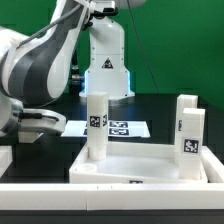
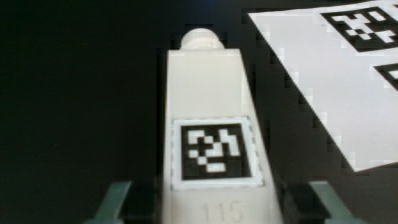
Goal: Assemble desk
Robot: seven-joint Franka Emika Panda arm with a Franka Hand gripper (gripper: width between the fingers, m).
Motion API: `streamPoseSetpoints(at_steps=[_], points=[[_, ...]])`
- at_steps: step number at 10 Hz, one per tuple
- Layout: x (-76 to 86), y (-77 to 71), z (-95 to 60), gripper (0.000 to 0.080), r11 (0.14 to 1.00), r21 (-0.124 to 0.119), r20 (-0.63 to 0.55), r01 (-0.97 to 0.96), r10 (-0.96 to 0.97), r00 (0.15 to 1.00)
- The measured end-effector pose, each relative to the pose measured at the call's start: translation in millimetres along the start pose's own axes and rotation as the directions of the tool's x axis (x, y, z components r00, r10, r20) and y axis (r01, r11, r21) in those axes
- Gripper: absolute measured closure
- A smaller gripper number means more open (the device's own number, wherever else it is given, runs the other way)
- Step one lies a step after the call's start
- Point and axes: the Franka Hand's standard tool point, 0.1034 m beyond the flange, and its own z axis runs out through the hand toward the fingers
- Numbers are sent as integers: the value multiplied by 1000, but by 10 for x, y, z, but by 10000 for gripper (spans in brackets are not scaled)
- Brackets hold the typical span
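A white square leg (image 2: 210,130) is seen lengthwise in the wrist view, with its black-and-white tag (image 2: 215,151) facing the camera and its rounded peg end (image 2: 201,40) pointing away. The pincer (image 2: 217,203) is positioned around the near end of this leg: one grey finger (image 2: 119,203) is seen on each side, right against the leg's side faces, so the pincer is read as closed on the leg. In the exterior view the gripper hand is seen at the end of the arm's grey-and-white links (image 1: 40,60), at that view's left. The rimmed tabletop panel (image 1: 140,165) is laid flat on the black surface (image 1: 165,108), at the front of the exterior view. One leg (image 1: 96,125) is stood upright at the panel's far corner toward the exterior view's left, tag facing the camera. Two more legs are stood upright at the panel's edge on the exterior view's right, also tagged. The marker board (image 1: 125,128) is laid flat on the surface behind the panel, behind the left upright leg as seen from that camera; a corner of it (image 2: 338,70) is also visible in the wrist view, beside the gripped leg. Whether the gripped leg matches one of the three upright ones cannot be told.
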Motion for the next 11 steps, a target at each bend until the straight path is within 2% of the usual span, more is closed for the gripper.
streamPoseSetpoints(at_steps=[1,2,3,4,5,6,8,9,10,11], points=[[-157,-54,-105,512,1000,18,28,0,0,1000],[-352,-167,-297,512,1000,30,25,0,-1,1000],[-494,-275,-468,511,1000,24,6,-1,1,1000],[-591,-319,-600,511,1000,29,-24,12,-11,1000],[-618,-283,-652,511,1000,27,-40,12,-11,999],[-561,-267,-656,511,1000,18,-72,12,-11,997],[-476,-290,-765,511,1000,-7,-215,21,-22,976],[-467,-394,-888,511,999,-31,-296,18,-27,955],[-489,-491,-1024,511,999,-44,-337,31,-44,940],[-534,-571,-1298,511,998,-54,-405,40,-58,912]])
